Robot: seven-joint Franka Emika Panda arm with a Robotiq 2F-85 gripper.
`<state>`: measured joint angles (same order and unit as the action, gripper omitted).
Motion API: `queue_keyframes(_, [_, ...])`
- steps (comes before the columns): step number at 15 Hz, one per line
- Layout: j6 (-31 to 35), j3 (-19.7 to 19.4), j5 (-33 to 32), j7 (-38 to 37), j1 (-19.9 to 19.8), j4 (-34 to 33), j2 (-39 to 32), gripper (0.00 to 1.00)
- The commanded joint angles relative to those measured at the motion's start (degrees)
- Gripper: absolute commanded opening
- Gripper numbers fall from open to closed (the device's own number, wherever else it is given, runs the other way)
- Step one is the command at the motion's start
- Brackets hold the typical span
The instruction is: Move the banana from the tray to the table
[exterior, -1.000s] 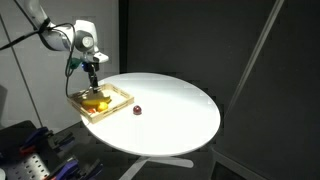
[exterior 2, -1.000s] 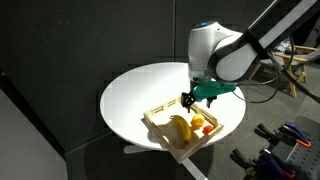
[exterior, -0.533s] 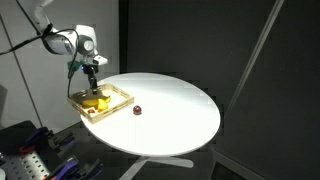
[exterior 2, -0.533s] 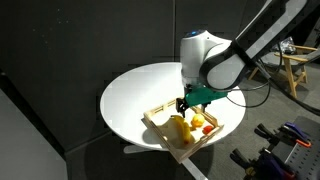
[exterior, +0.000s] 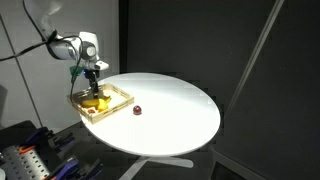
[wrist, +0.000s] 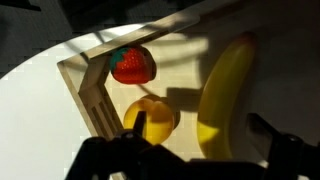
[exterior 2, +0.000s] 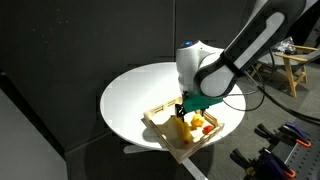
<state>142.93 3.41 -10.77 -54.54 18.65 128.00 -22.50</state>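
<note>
One step in hand: reach | claw (exterior 2: 182,110) released, over banana (wrist: 225,90) in tray (wrist: 90,92) at table (exterior: 170,110) edge | next likely: lower, clench, lift

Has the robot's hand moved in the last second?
Yes. The hand has dropped lower toward the tray, ending just above the banana.

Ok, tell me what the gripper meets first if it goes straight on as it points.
Probably the banana in the tray, under the open gripper; the orange-yellow item beside it looks about as close.
</note>
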Motion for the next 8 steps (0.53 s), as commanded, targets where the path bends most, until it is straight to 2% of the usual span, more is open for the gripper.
queue_keyframes(1, [-0.48,-1.35,-1.36,-1.49,1.68,-2.48,-2.23,1.0])
queue_keyframes(8, [-0.76,-2.27,-1.11,-1.39,3.38,-4.48,-4.7,1.0])
